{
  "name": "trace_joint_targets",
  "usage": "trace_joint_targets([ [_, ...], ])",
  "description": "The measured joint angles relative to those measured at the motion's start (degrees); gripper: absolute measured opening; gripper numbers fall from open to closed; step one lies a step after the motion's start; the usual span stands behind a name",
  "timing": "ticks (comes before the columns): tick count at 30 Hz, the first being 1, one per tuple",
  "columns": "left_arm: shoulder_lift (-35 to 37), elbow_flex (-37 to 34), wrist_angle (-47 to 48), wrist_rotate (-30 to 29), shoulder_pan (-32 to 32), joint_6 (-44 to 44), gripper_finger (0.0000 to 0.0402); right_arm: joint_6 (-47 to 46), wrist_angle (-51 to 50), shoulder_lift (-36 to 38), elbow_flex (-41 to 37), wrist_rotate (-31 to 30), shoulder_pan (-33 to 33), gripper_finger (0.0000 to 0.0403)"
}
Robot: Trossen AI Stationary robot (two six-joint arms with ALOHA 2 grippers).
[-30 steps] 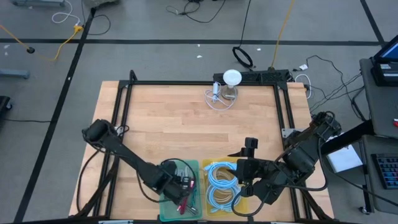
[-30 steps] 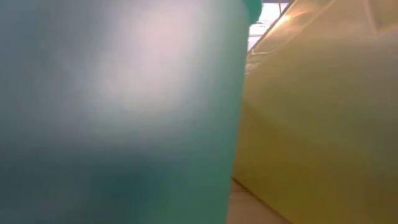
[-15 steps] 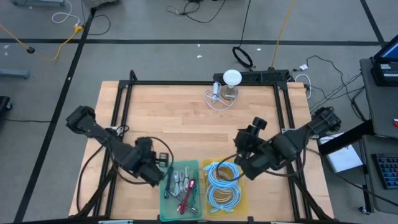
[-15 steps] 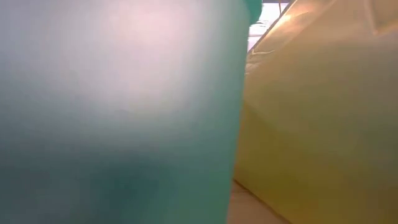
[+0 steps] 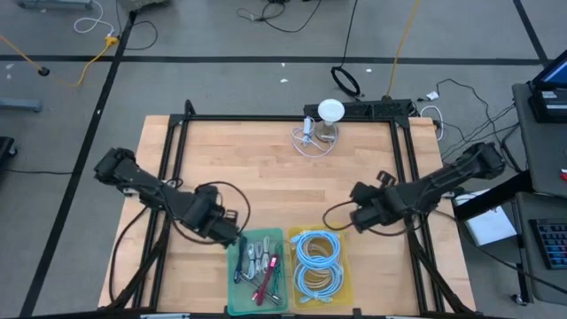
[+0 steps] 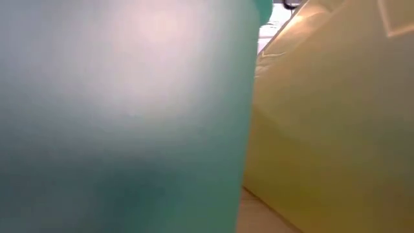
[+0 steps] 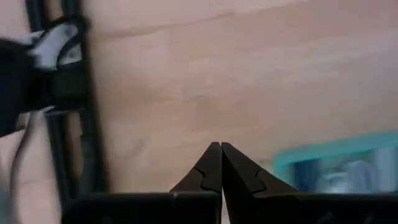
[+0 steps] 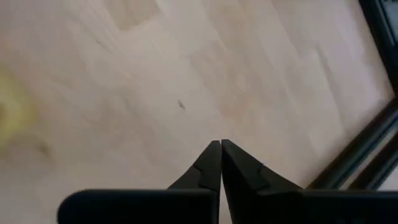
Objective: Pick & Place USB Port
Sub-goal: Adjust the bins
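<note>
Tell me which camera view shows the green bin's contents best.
The high view: it looks straight down into the green bin, showing the small items inside. The low view shows only its blurred wall, the left wrist view one corner, and the right wrist view nothing of it.

High view – overhead, straight down, far enough to take in the whole wooden table point(image 5: 266, 177) and surrounding floor. Low view – at tabletop height, pressed against the green bin point(image 6: 123, 116) and yellow bin point(image 6: 330, 123), which fill the frame; the same bins show at the table's near edge from above. Each wrist view looks close over bare tabletop past its own fingers; the left one also catches the green bin's corner.
</note>
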State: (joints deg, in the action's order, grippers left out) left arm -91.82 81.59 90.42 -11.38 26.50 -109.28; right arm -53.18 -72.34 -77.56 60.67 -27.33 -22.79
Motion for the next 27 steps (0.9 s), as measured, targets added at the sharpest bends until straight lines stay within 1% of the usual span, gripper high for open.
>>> trace_joint_targets([
  [2,1.4,-2.7,-0.7,2.5,0.4,-0.8,0.0001,-2.3,1.3,2.4,-3.5,1.6,-1.0,0.0002],
  [5,2.3,-6.5,-4.4,10.1,1.8,-1.1,0.0001,-5.1,5.4,5.4,-8.2,7.3,-2.9,0.0001],
  [6,2.2,-8.0,-6.0,11.9,2.9,-1.5,0.0001,-5.8,7.0,6.2,-9.4,8.4,-3.9,0.0001],
  [8,2.0,-11.0,-10.4,14.4,5.7,-4.4,0.0001,-7.9,9.0,7.3,-11.4,9.5,-6.1,0.0001],
  [10,2.1,-13.2,-14.4,16.0,7.9,-7.9,0.0001,-10.3,10.3,7.6,-12.6,9.4,-8.2,0.0001],
  [13,2.1,-17.1,-21.8,16.2,11.0,-14.3,0.0001,-12.4,11.9,7.5,-13.3,9.1,-10.0,0.0001],
  [17,1.9,-20.6,-29.5,16.0,13.8,-19.9,0.0000,-11.3,16.2,7.0,-13.4,6.7,-10.8,0.0001],
  [19,1.5,-21.3,-31.1,15.7,14.5,-21.7,0.0000,-9.8,19.4,6.8,-13.4,6.3,-10.8,0.0000],
  [23,1.3,-21.5,-33.1,15.0,14.6,-22.3,0.0000,-6.9,25.2,6.6,-13.4,5.0,-10.0,0.0000],
  [27,1.2,-21.5,-34.0,12.8,13.4,-21.8,0.0000,-4.6,28.0,5.7,-13.4,4.9,-9.1,0.0000],
])
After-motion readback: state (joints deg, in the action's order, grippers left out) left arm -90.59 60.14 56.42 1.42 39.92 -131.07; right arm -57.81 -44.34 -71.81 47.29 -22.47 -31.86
